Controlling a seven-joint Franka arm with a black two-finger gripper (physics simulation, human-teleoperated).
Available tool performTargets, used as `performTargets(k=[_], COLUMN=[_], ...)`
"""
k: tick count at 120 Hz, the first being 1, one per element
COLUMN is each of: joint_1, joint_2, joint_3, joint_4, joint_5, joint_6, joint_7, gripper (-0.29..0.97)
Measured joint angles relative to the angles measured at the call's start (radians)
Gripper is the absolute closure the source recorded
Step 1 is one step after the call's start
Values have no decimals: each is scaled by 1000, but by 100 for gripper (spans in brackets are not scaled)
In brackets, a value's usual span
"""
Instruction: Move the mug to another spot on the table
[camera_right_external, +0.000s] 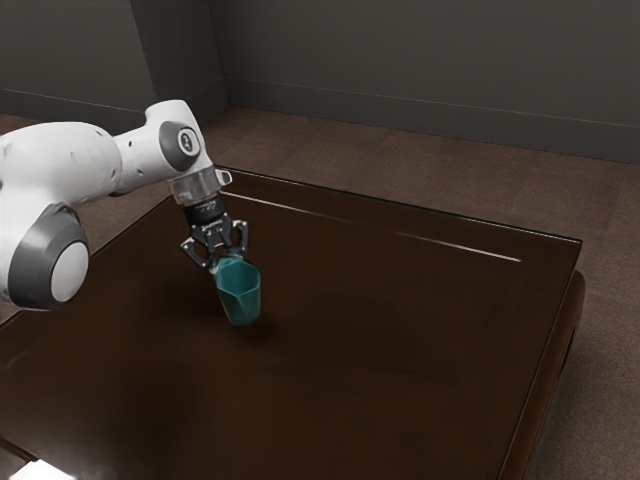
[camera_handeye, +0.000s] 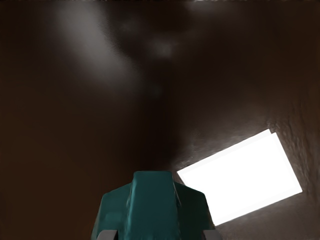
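A teal mug (camera_right_external: 241, 291) stands tilted on the dark wooden table (camera_right_external: 400, 340), left of the middle in the exterior view. My gripper (camera_right_external: 222, 258) comes down from the upper left and is shut on the mug's upper rim, its black fingers on both sides of the rim. In the wrist view the teal mug (camera_handeye: 155, 210) sits just under my hand, over the dark tabletop (camera_handeye: 100, 125).
The table's far edge (camera_right_external: 400, 205) and the exterior view's right edge (camera_right_external: 550, 350) drop to a brown floor. A bright white rectangular reflection (camera_handeye: 242, 175) lies on the tabletop beside the mug in the wrist view. Broad bare tabletop lies to the exterior view's right of the mug.
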Motion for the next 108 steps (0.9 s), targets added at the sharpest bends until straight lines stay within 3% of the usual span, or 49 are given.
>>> performTargets(k=[14, 33, 72, 80, 95, 108], joint_1=[-2, -3, -3, -17, -107, -167], joint_2=[0, -4, -119, -218, -474, -575], joint_3=[0, 0, 19, 20, 17, -43], joint_4=[0, -8, -101, -111, -189, -201], joint_5=[-4, -4, 59, 114, 291, 406], joint_6=[13, 29, 80, 88, 93, 85], joint_7=[-13, -27, -43, -46, -37, 86], gripper=[35, 18, 4, 3, 2, 1])
